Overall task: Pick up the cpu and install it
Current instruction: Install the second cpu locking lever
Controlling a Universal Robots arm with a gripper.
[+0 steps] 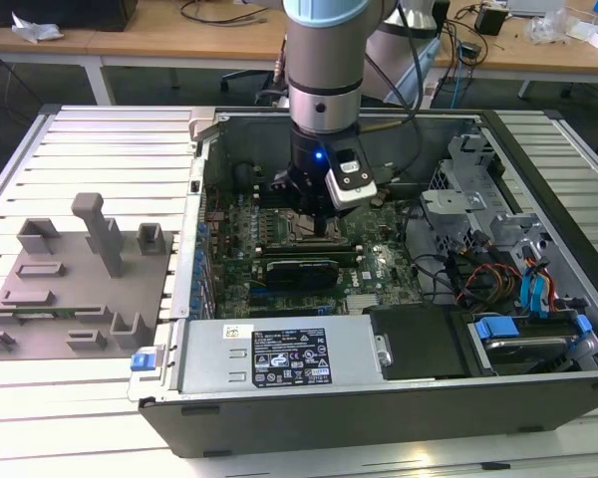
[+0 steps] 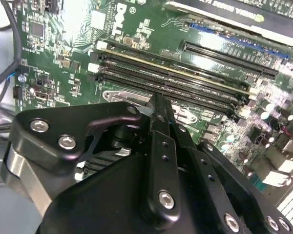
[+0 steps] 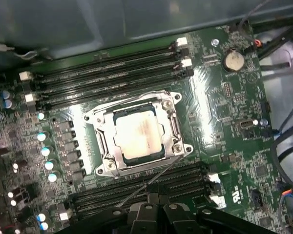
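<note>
silvery cpu (image 3: 138,134) flat in socket (image 3: 103,127); slightly skewed

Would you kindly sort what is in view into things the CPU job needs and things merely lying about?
Job:
cpu, lying in the socket frame
gripper, above the motherboard

Lying about:
grey fixture beside the case
grey box
blue-clipped drive bay

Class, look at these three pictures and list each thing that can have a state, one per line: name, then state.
cpu: lying flat inside the socket frame, metal top showing.
socket frame: around the cpu, on the motherboard.
gripper: lowered inside the computer case, above the motherboard.
computer case: lying on its side, cover off, inside exposed.
grey fixture: on the slatted table, beside the case.
</note>
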